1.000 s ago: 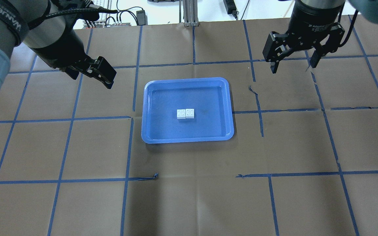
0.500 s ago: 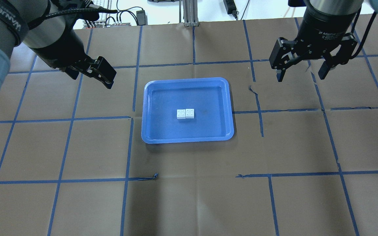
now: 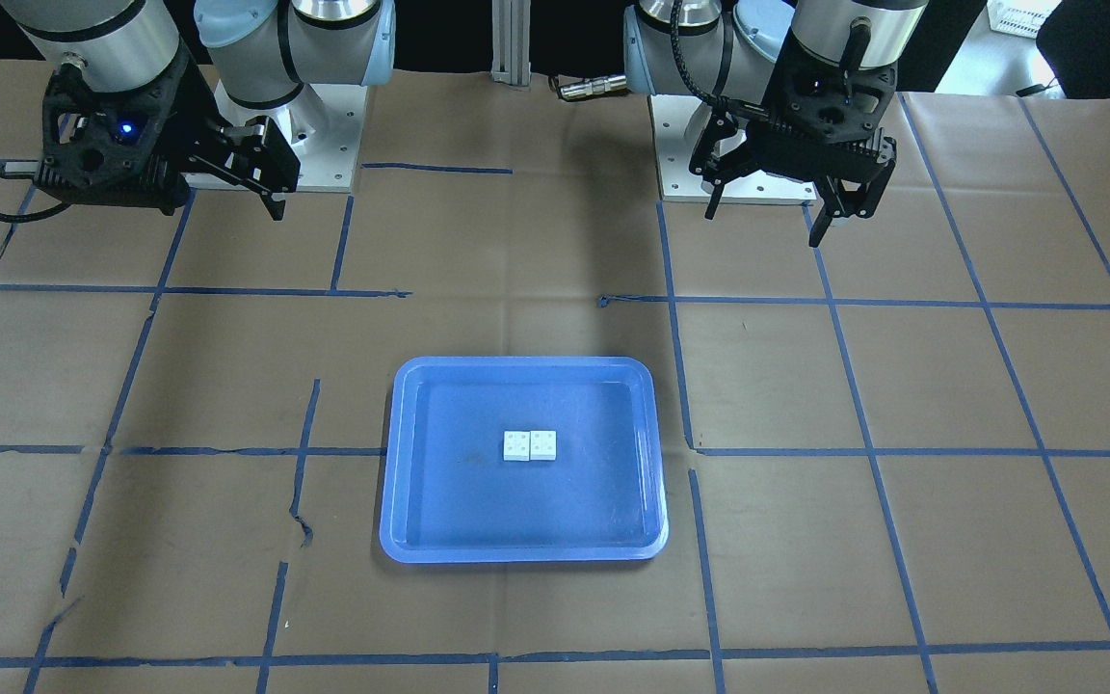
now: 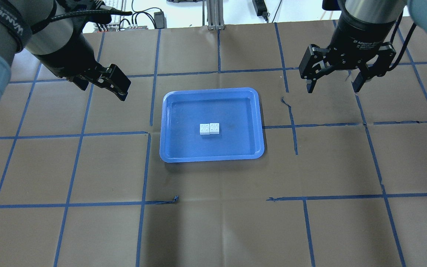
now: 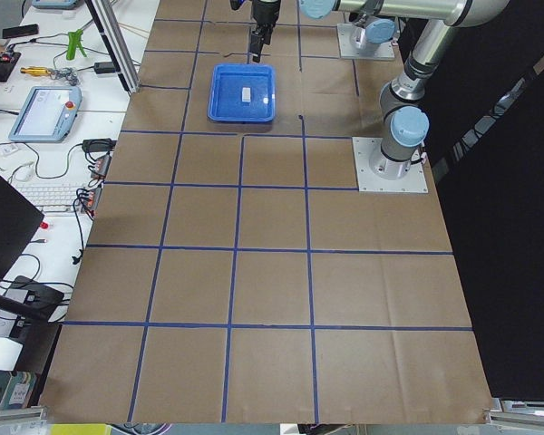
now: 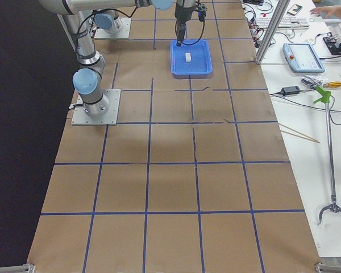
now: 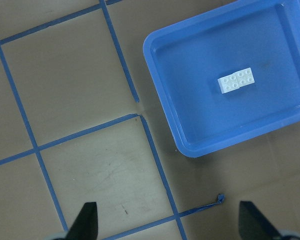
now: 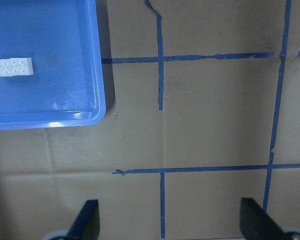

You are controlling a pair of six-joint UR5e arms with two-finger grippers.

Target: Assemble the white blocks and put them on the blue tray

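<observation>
The two white blocks [image 4: 209,128] lie side by side, touching, studs up, in the middle of the blue tray [image 4: 198,150]. They also show in the front view [image 3: 530,445], the left wrist view [image 7: 236,80] and the right wrist view [image 8: 12,67]. My left gripper [image 4: 102,89] hangs open and empty above the table, left of the tray [image 7: 195,115]; its wide gap shows in the left wrist view [image 7: 170,222]. My right gripper [image 4: 332,90] hangs open and empty to the right of the tray [image 8: 65,85], well apart from it.
The table is covered in brown paper [image 4: 213,222] with a grid of blue tape lines. Some tape is torn near the tray [image 4: 285,102]. Cables and equipment lie beyond the far edge [image 4: 146,16]. Side benches hold tools and a pendant [image 5: 45,109].
My right gripper has shifted slightly, lower in the overhead view, and stays open. The left gripper, the tray and the blocks have not moved.
</observation>
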